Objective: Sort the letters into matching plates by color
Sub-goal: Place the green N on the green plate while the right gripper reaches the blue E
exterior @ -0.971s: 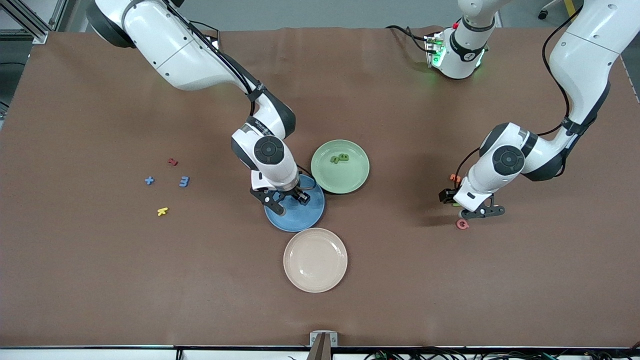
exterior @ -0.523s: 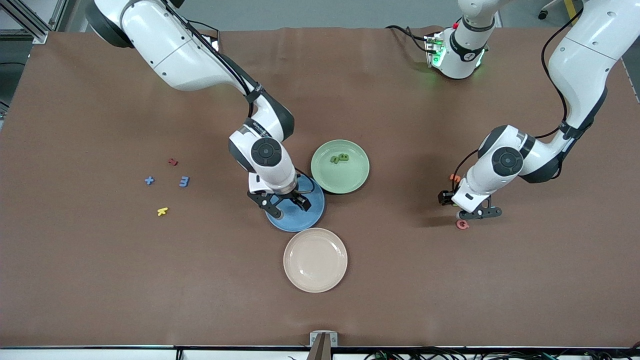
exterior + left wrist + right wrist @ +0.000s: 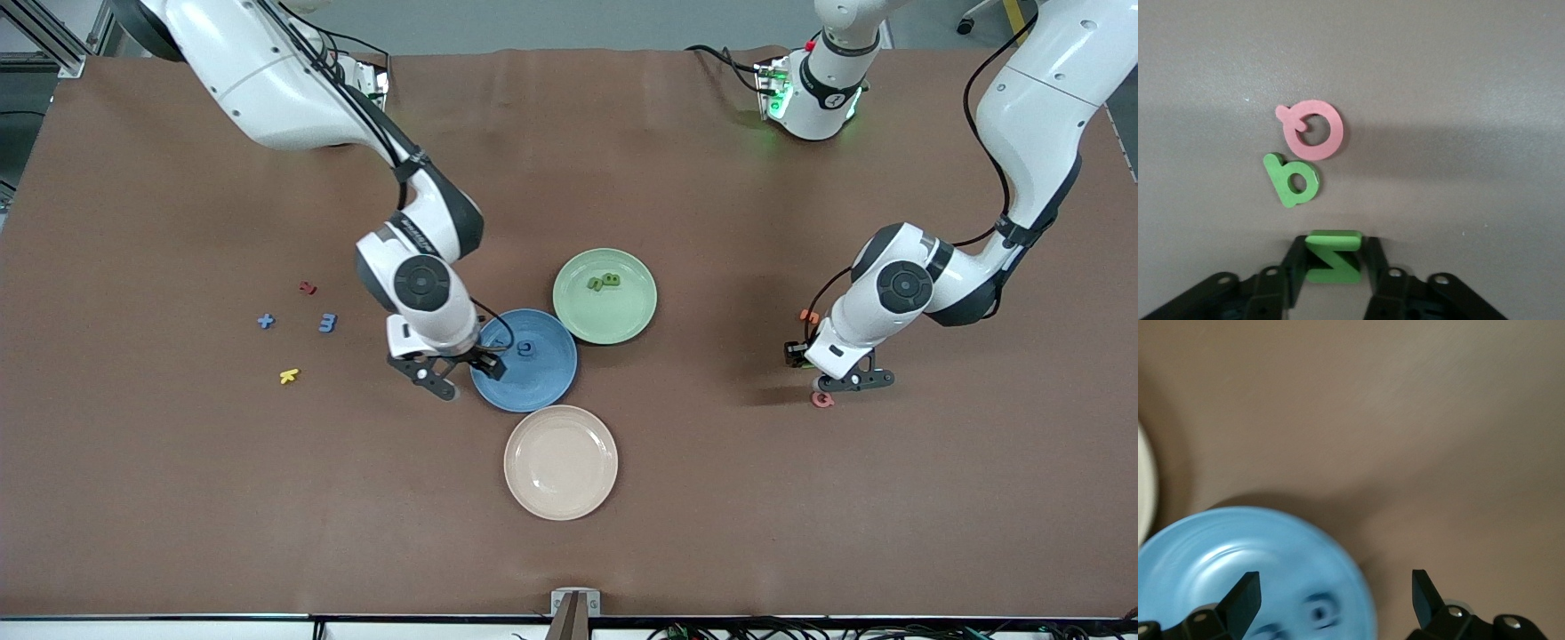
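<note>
Now: counter [image 3: 178, 498] carries three plates mid-span. Blue plate [image 3: 542, 378] holds two blue letters [image 3: 525, 349]; green plate [image 3: 622, 320] holds two green letters [image 3: 604, 282]; cream plate [image 3: 560, 462] bare. Right hand [image 3: 458, 373] empty, fingers spread, over counter at blue plate's rim. Left hand [image 3: 1333, 263] low at left arm's end, fingers pinching green Z [image 3: 1333, 257] (grip looks edge-on). Risk: thin foam twists or slips on lift; green b [image 3: 1293, 179] and pink letter [image 3: 1313, 131] lie near, could get nudged. Blue plus [image 3: 265, 321] and 3 [image 3: 328, 323] unsorted.
</note>
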Robot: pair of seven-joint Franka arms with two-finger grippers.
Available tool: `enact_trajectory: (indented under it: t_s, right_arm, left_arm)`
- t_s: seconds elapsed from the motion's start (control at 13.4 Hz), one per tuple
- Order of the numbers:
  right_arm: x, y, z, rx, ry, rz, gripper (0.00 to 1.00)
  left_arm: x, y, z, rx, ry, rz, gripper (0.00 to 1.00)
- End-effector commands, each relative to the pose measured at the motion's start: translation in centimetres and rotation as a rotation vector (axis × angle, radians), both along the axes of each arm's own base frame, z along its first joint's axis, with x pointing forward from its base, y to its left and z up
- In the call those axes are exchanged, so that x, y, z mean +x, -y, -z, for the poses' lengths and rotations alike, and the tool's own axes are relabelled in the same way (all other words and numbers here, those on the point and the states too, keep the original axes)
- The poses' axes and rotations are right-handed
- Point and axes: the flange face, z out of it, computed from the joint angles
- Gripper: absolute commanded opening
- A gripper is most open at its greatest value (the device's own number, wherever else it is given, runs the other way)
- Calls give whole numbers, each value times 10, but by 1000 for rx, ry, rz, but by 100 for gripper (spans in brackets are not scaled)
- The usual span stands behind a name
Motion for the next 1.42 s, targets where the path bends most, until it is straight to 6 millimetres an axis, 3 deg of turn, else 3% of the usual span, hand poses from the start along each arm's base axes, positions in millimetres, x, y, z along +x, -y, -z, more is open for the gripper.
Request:
enact_trajectory:
  t_s: [0.0, 0.07, 0.37, 0.6, 0.82, 1.05, 1.34]
  right_arm:
    - [-26, 61, -11, -29, 13, -98, 100]
    - [-33, 86, -9, -26, 21, -134, 100]
    - [-51, 147, 7, -14, 37, -236, 100]
    - [-55, 184, 13, -18, 26, -287, 100]
    - [-64, 212, 16, -20, 26, -330, 100]
    - [-74, 245, 28, -7, 36, -370, 100]
    - [-87, 270, 44, 4, 19, -397, 100]
  left_arm:
    - [1, -1, 4, 2, 9, 1, 26]
    - [1, 0, 4, 2, 8, 1, 24]
    - [0, 12, -6, 9, 15, -17, 23]
    - [-11, 60, -28, 17, -16, -46, 23]
    - [-25, 124, -57, 20, -49, -92, 23]
    - [-58, 217, -72, -23, -85, -129, 23]
    - [-100, 308, -70, -47, -100, -148, 23]
